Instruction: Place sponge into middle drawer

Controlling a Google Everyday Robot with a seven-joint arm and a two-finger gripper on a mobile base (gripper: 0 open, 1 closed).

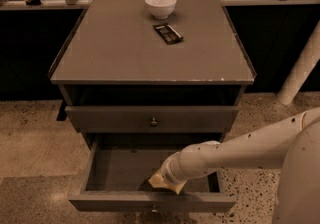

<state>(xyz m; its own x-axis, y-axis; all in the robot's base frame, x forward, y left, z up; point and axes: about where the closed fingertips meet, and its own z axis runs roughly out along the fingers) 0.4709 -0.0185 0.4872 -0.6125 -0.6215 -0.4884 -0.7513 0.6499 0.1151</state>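
- Sponge — a pale yellow block, tilted — sits inside the middle drawer, towards the front and a little right of centre, just behind the drawer's front wall.
- The end effector is down inside that drawer and closed on the sponge. The sponge shows at its tip, and the wrist covers most of the grasp.
- A dark shadow lies on the drawer floor just left of the sponge. Whether the sponge touches the floor cannot be told.
- The white arm enters from the lower right, crosses the drawer's right side and slopes down to the left.
- The middle drawer is pulled well out, its grey floor bare on the left half, with a small round knob at the middle of its front.
- Above it, the upper drawer is shut, and over that is a dark open slot under the top.
- On the bench a white bowl stands near the back edge. A small dark snack bar lies just in front of it — near but apart — and turned at an angle.
- A speckled floor surrounds the cabinet, and a white post leans at the right.
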